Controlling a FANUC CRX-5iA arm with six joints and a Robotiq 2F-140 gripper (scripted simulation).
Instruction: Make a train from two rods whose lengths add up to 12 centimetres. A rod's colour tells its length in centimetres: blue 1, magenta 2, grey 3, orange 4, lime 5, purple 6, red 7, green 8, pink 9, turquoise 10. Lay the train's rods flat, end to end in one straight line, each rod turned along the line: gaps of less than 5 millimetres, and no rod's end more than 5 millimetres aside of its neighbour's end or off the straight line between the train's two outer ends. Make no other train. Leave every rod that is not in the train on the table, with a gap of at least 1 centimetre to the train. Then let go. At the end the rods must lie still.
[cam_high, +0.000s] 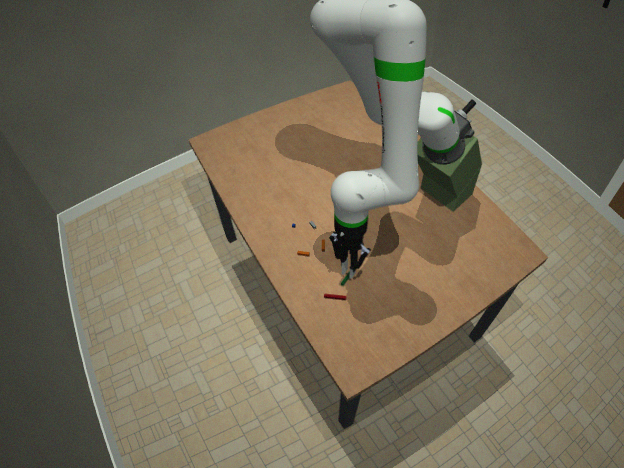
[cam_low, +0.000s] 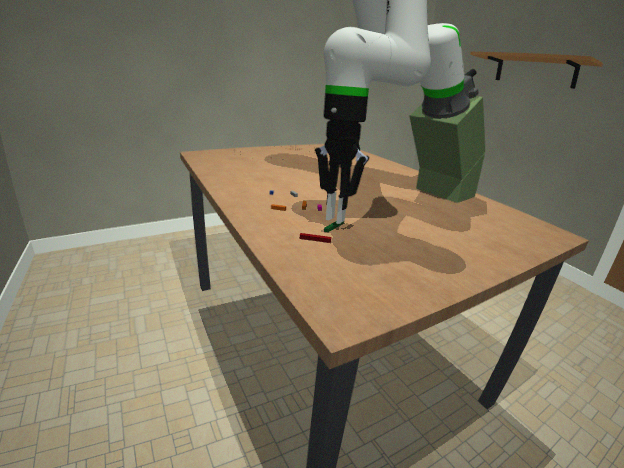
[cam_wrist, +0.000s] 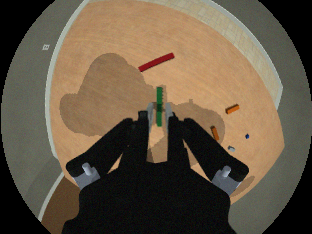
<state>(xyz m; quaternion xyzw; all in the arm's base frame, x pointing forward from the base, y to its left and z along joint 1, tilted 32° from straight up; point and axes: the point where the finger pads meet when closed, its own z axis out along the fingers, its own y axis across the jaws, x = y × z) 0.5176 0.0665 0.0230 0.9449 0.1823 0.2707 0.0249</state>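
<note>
A green rod (cam_high: 344, 280) lies flat on the table, also seen in the exterior view (cam_low: 331, 226) and the wrist view (cam_wrist: 160, 104). My gripper (cam_low: 335, 217) points straight down over its middle. The fingers stand narrowly open, one on each side of the rod, with the tips low near the table. I cannot see them pressing on the rod. Two orange rods lie to the left, one (cam_high: 303, 253) flat and apart, the other (cam_high: 323, 245) close to the gripper.
A red rod (cam_high: 335, 296) lies just in front of the green one. A magenta rod (cam_low: 319, 207), a grey rod (cam_high: 312, 224) and a blue rod (cam_high: 293, 226) lie further back left. The arm's green base block (cam_high: 448, 176) stands at the back right.
</note>
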